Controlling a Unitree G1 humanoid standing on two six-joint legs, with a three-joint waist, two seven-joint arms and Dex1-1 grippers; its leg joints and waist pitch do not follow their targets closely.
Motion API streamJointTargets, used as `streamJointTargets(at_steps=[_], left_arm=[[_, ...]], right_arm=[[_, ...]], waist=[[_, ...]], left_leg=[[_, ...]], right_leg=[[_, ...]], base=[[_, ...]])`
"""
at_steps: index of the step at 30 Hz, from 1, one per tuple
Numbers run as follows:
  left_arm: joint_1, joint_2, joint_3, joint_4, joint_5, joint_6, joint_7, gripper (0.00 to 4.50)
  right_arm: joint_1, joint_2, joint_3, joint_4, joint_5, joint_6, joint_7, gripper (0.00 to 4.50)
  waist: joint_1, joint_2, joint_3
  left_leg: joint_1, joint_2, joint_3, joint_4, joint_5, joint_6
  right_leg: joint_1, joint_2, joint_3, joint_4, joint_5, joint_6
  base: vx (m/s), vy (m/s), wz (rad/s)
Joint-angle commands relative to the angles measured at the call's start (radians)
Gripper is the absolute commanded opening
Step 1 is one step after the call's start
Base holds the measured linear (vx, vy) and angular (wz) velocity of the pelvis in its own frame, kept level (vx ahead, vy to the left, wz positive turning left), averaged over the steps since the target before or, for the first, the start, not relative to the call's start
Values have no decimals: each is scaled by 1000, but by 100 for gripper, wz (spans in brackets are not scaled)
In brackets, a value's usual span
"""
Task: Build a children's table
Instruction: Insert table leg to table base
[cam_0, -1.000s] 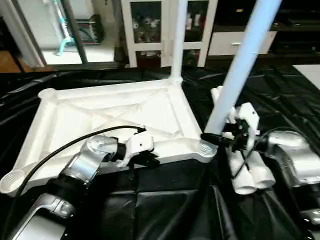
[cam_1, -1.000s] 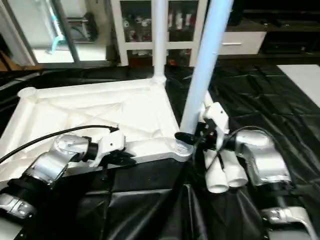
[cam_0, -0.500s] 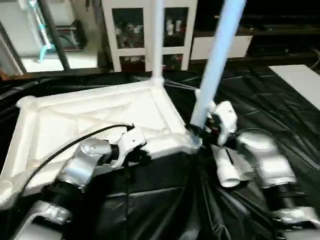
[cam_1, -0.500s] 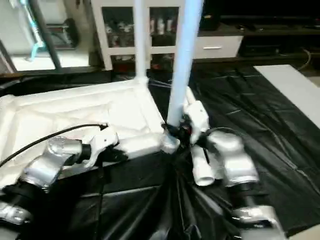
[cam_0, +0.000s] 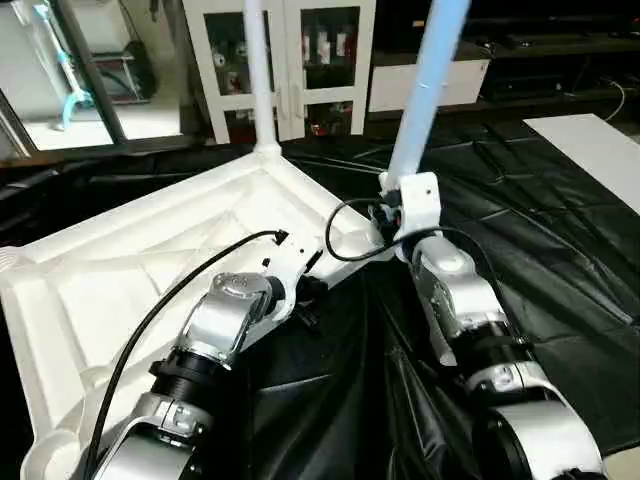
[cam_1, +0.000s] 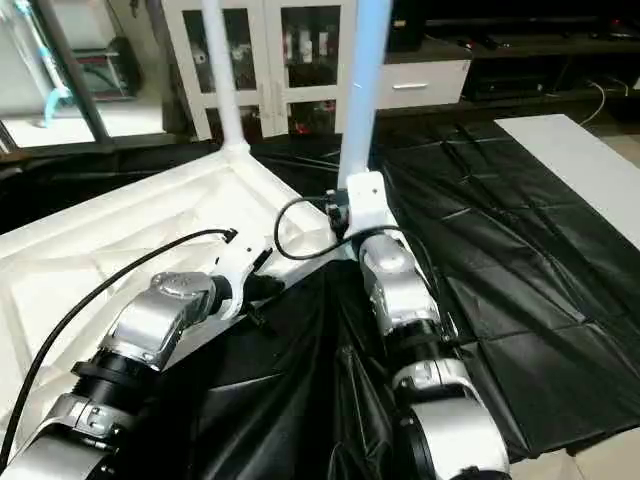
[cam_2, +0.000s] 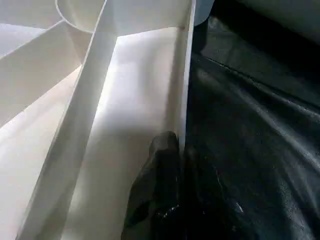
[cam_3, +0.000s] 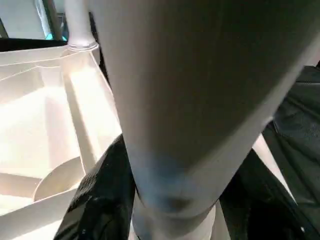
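Right hand grips smooth tapered tubular leg.

Even, bright indoor light washes out my tabletop; soft glare streaks the black sheet beside it. Close to my wrists, the leg blurs.

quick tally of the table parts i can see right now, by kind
tabletop: 1
legs standing upright at its corners: 2, the far leg and the near leg, which the right gripper holds
loose legs, partly hidden behind the right arm and the held leg: 2
total: 5 parts
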Motion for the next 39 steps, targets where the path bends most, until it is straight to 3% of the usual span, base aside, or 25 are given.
streamJointTargets(at_steps=[1, 3, 6, 7, 8, 10, 11, 15, 17, 20, 22, 23, 25, 30, 32, 39], left_arm=[[-40, -8, 38, -88, -38, -75, 60, 0], [-23, 20, 20, -112, -46, -80, 7, 0], [34, 123, -49, -176, -72, -130, -193, 0], [54, 170, -70, -197, -75, -152, -265, 0], [64, 195, -79, -203, -77, -184, -304, 0], [79, 235, -91, -216, -85, -218, -367, 0], [91, 274, -96, -227, -101, -241, -434, 0], [96, 338, -100, -211, -109, -264, -510, 0], [82, 375, -98, -173, -107, -283, -534, 0], [76, 385, -95, -165, -113, -289, -552, 0], [70, 388, -94, -155, -109, -301, -570, 0], [69, 389, -96, -155, -110, -304, -576, 0], [68, 390, -98, -158, -113, -305, -579, 0], [74, 385, -109, -168, -116, -308, -578, 0], [78, 384, -109, -167, -112, -314, -568, 0], [88, 387, -106, -172, -116, -310, -557, 0]], right_arm=[[86, 127, 85, 182, 53, 107, 158, 184], [75, 111, 88, 185, 51, 108, 205, 184], [81, 40, 128, 121, 80, 136, 435, 184], [93, -6, 161, 78, 87, 149, 555, 184], [102, -33, 182, 52, 90, 157, 623, 184], [118, -79, 208, 14, 100, 180, 724, 184], [134, -130, 232, -23, 117, 208, 827, 184], [163, -234, 273, -74, 142, 243, 1016, 184], [176, -321, 294, -65, 130, 232, 1186, 184], [174, -363, 312, -40, 102, 214, 1269, 184], [171, -389, 333, -4, 57, 176, 1292, 184], [171, -396, 343, 7, 44, 158, 1281, 184], [173, -399, 352, 16, 36, 143, 1264, 184], [182, -374, 340, 70, -7, 27, 1143, 184], [195, -352, 318, 79, -16, -32, 1077, 184], [246, -341, 312, 66, -2, -55, 1048, 184]], waist=[[1, -11, -13], [0, -12, -14], [-9, -10, -15], [-11, 0, -15], [-11, 2, -19], [-11, 1, -22], [-6, -2, -22], [11, -5, -24], [22, -7, -22], [49, -8, -19], [55, -10, -16], [61, -9, -9], [62, -11, -5], [51, -13, -3], [46, -14, -4], [28, -19, -1]], left_leg=[[3, 40, -24, -76, -379, -3], [-4, 40, -23, -75, -351, 13], [-15, 40, -24, -76, -329, 33], [-10, 44, -24, -74, -327, 31], [-7, 47, -25, -70, -301, 31], [0, 49, -19, -65, -239, 35], [1, 47, -18, -62, -196, 47], [11, 48, -10, -51, -136, 94], [16, 51, -6, -51, -149, 95], [22, 57, 0, -52, -159, 73], [22, 57, 2, -54, -183, 56], [27, 59, 3, -61, -251, 27], [32, 61, 1, -66, -316, -6], [35, 59, -10, -73, -394, -49], [38, 59, -12, -75, -416, -55], [38, 57, -22, -79, -505, -63]], right_leg=[[-2, -29, 20, -95, -209, -170], [4, -30, 18, -90, -182, -183], [11, -29, 12, -86, -155, -191], [8, -31, 13, -87, -153, -197], [13, -26, 12, -82, -91, -208], [14, -21, 13, -70, 48, -241], [21, -20, 11, -63, 123, -262], [26, -20, 11, -54, 230, -308], [23, -20, 12, -55, 208, -318], [22, -20, 11, -52, 160, -329], [21, -21, 12, -55, 114, -332], [15, -25, 16, -64, 4, -323], [12, -29, 19, -73, -117, -304], [5, -29, 22, -83, -247, -260], [0, -28, 22, -86, -252, -252], [-9, -27, 21, -97, -366, -210]], base=[[0, 0, 0], [0, 0, 0], [0, 0, 0], [0, 0, 0], [0, 0, 0], [0, 0, 0], [0, 0, 0], [0, 0, 0], [0, 0, 0], [0, 0, 0], [0, 0, 0], [0, 0, 0], [0, 0, 0], [0, 0, 0], [0, 0, 0], [0, 0, 0]])
